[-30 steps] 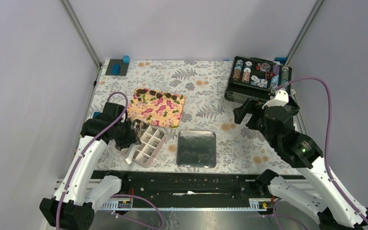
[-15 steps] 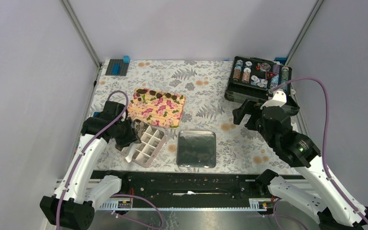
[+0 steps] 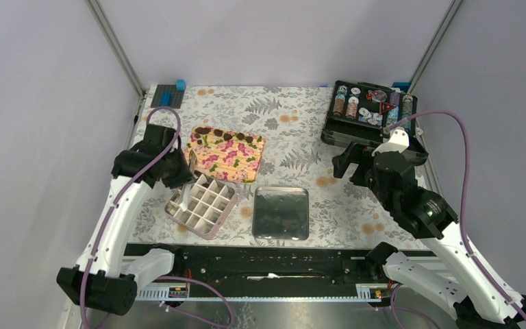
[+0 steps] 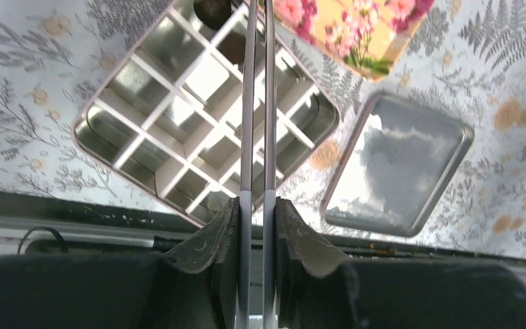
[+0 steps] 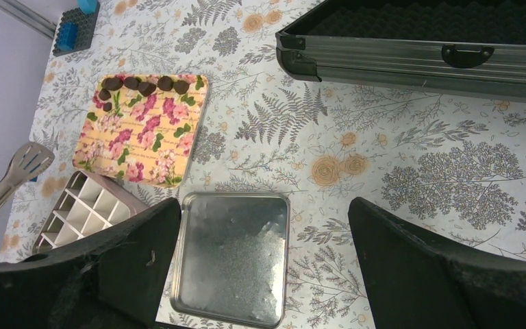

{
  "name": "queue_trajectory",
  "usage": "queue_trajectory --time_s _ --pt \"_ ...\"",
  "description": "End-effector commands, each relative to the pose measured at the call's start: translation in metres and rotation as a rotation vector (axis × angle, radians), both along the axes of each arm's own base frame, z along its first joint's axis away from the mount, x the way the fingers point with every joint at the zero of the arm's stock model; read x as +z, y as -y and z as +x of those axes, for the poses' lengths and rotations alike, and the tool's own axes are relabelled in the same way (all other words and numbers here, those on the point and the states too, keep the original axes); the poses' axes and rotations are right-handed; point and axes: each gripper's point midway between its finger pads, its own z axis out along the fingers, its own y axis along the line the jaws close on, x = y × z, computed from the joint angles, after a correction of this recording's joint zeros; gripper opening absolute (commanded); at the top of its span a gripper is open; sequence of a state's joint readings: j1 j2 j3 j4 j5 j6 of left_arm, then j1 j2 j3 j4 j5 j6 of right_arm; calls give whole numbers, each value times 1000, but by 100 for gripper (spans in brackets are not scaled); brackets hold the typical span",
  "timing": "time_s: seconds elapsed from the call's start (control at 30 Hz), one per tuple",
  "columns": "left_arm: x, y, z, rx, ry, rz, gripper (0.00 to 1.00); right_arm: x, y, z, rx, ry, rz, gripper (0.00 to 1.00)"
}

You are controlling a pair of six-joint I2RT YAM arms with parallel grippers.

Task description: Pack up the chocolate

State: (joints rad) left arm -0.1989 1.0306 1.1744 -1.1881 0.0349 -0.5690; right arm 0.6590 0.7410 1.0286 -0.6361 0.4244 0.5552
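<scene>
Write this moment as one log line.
left hand: shut on tongs over gridded box | right hand: open, empty | chocolates: on floral lid

Left gripper (image 3: 179,173), clamped on tongs (image 5: 27,159), lifted off gridded box (image 3: 204,205) and moved toward far side; earlier sat low over box's left half. Tongs tips now above box's far corner, beside floral tray (image 3: 226,147). Box's left cells, covered before, now exposed. One chocolate piece (image 4: 212,9) shows in far corner cell. Right arm (image 3: 418,205) dipped slightly.
</scene>
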Motion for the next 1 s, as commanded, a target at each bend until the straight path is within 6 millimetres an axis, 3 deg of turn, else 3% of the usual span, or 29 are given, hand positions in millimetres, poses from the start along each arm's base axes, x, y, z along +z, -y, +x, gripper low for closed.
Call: queue_trajectory --time_s 0.0,0.1,0.23,0.4,0.73,0.97 --pt "12 -11 52 42 122 86 0 12 0 2 -6 44 33 100" --pt "-1 -9 77 40 99 112 4 13 5 -2 -14 41 25 100" --pt "-18 -12 107 62 89 155 15 15 13 -7 -29 47 21 100" --pt "-41 -11 132 65 70 181 23 18 16 -11 -36 52 28 100" --pt "-67 -11 152 64 16 193 37 22 20 -13 -46 56 21 100" --pt "-86 -12 153 71 -21 198 38 21 23 -14 -54 58 20 100"
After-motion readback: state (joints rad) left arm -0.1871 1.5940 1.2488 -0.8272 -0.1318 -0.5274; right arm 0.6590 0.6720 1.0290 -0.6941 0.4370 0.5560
